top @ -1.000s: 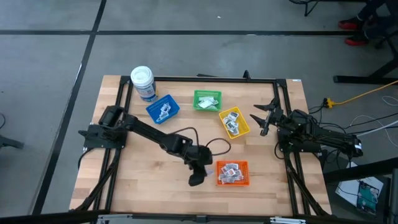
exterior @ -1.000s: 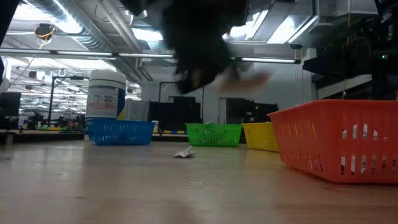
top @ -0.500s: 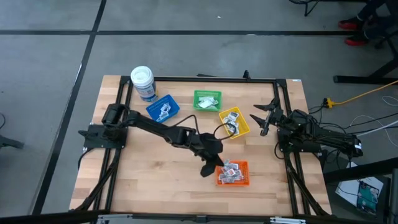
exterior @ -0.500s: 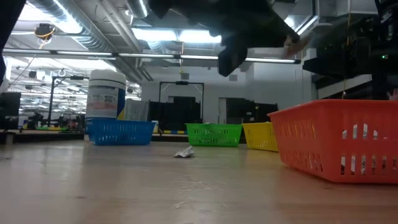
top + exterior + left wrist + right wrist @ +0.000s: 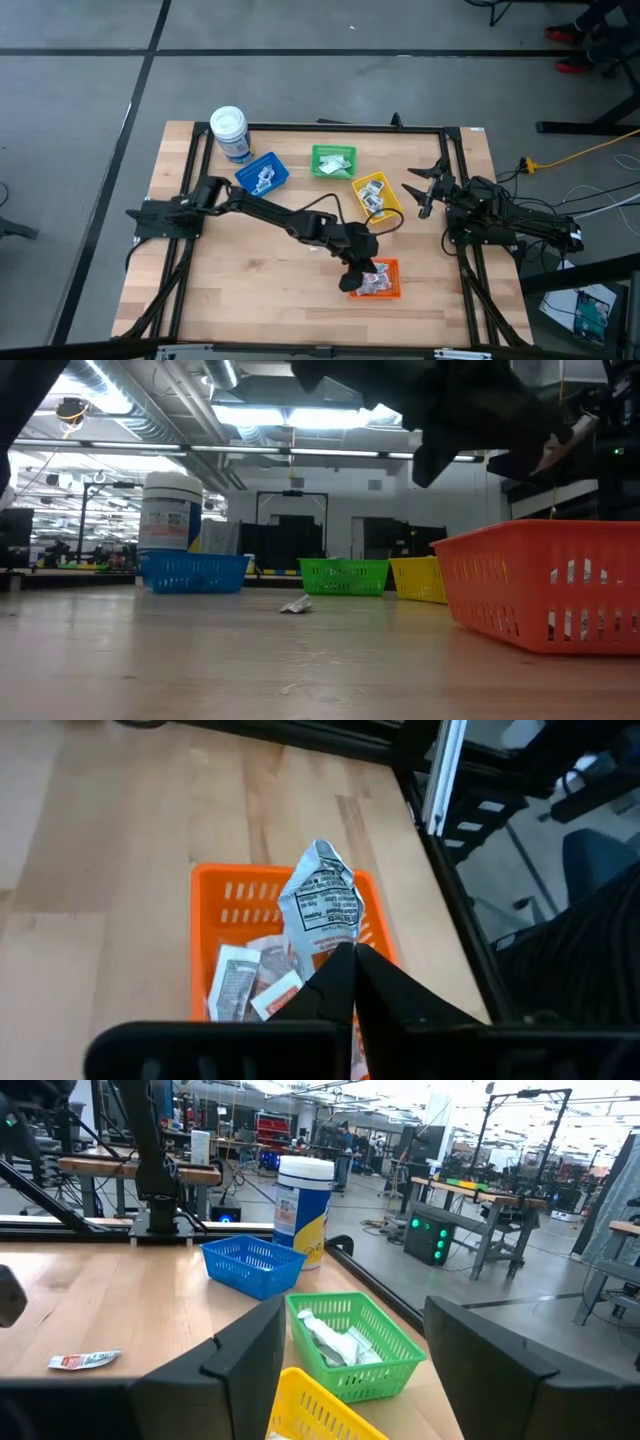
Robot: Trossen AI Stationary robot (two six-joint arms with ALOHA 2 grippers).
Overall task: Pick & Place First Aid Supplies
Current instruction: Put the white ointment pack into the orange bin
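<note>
My left gripper (image 5: pixel 345 958) is shut on a crumpled white first aid packet (image 5: pixel 322 900) and hangs over the left part of the orange bin (image 5: pixel 388 268). In the left wrist view several more packets (image 5: pixel 245 982) lie on the floor of the orange bin (image 5: pixel 212 888). One loose packet (image 5: pixel 296 606) lies flat on the wood near the table's middle. My right gripper (image 5: pixel 421 194) waits open at the right side, near the yellow bin (image 5: pixel 377 196). My left gripper pinches the packet's near end (image 5: pixel 338 942) between its two fingertips. The fingers slant downward, coming from the table's left. The packet sticks out past the fingertips, crumpled and lifted clear above the orange bin.
A blue bin (image 5: pixel 262 175), a green bin (image 5: pixel 333 161) and the yellow bin stand in a row across the far half, each with packets inside. A white-lidded jar (image 5: pixel 230 133) stands at the far left corner. Bare wood lies near the front left.
My left gripper, still shut on the packet, has swung toward the table's right edge, from beside the orange bin's left wall to above the bin, rising a little and rolling as it went. The packet has travelled with it, clear of the table.
</note>
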